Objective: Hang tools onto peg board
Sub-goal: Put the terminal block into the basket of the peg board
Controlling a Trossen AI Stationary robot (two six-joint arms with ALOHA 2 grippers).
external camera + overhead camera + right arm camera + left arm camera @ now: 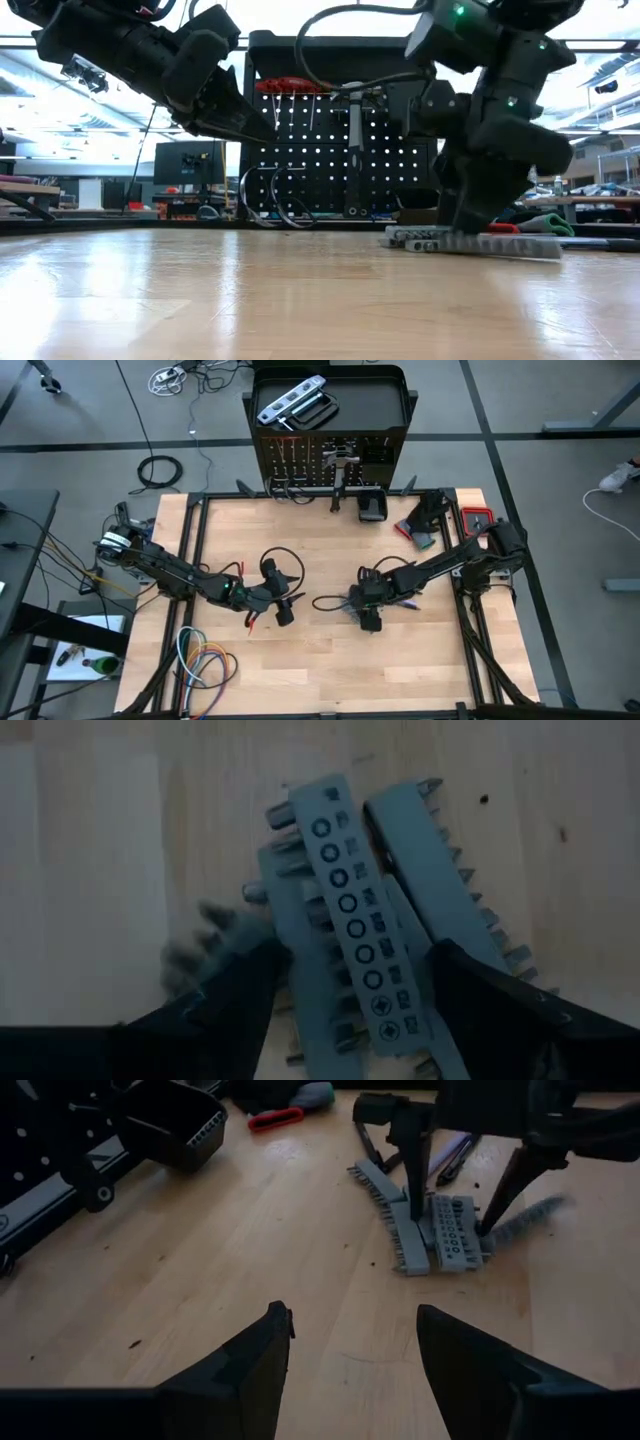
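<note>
R gripper is down at the light wooden tabletop, right of centre, fingers apart and straddling a loose pile of grey plastic bit-holder strips w/ small metal bits sticking out the sides. One strip lies on top, printed w/ a row of dark circle and screw-head symbols; others fan out under it at angles. The strips lie flat on the wood, and whether the fingers touch them I can't tell.

L gripper hovers above the table left of centre, fingers apart, nothing between them.

Black upright perforated metal peg board stands at the table's far edge, mid-width. On it: a red-handled tool near the top, and a steel hammer hanging head-up. A silver level lies in the stand's top tray.
</note>
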